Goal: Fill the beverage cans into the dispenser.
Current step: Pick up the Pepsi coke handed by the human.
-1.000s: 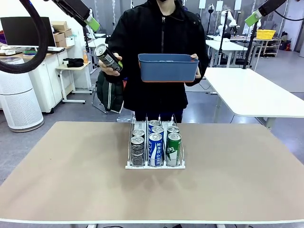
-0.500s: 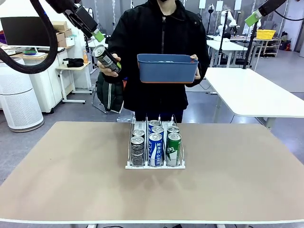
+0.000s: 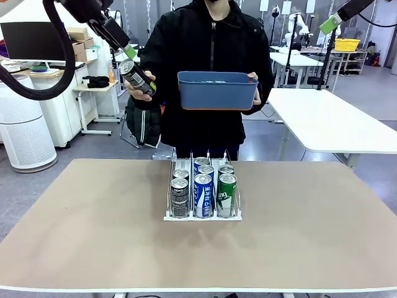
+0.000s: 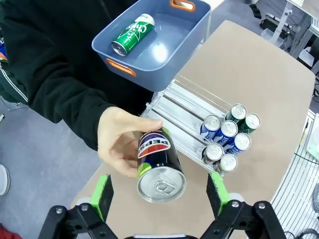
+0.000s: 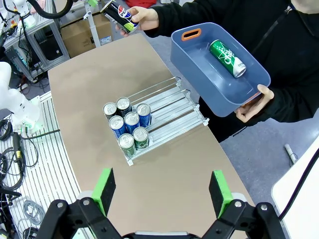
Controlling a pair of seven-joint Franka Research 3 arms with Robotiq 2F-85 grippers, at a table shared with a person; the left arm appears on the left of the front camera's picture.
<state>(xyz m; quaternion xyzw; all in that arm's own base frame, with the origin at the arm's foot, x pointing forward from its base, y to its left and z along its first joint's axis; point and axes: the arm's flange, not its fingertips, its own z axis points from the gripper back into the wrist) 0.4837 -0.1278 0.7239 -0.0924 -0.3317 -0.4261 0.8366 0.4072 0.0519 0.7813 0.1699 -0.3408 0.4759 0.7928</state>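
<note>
In the upper left of the front frame, the left end effector [image 3: 128,48] hangs with its fingers spread wide. It is just beside the silver top of a black can [image 3: 138,77], which the person's hand [image 3: 141,93] holds out tilted. In the left wrist view that can lies low in the middle between the two green pads [image 4: 102,195], with a gap on either side, so nothing is clamped. The person's other hand [image 3: 255,87] carries a blue tub [image 3: 217,93] at upper centre, with a lone green can [image 4: 133,34] lying on its side in it. The dispenser [image 3: 201,216] stands at the centre of the worktop [image 3: 93,236] with seven upright cans at its near end: two black-grey cans [image 3: 179,197] in the picture-left lane, three blue cans [image 3: 203,194] in the middle, and two green cans [image 3: 227,195] on the right. The right end effector [image 3: 329,23] is high at the upper right, well apart from everything, with its fingers spread and nothing between them.
</note>
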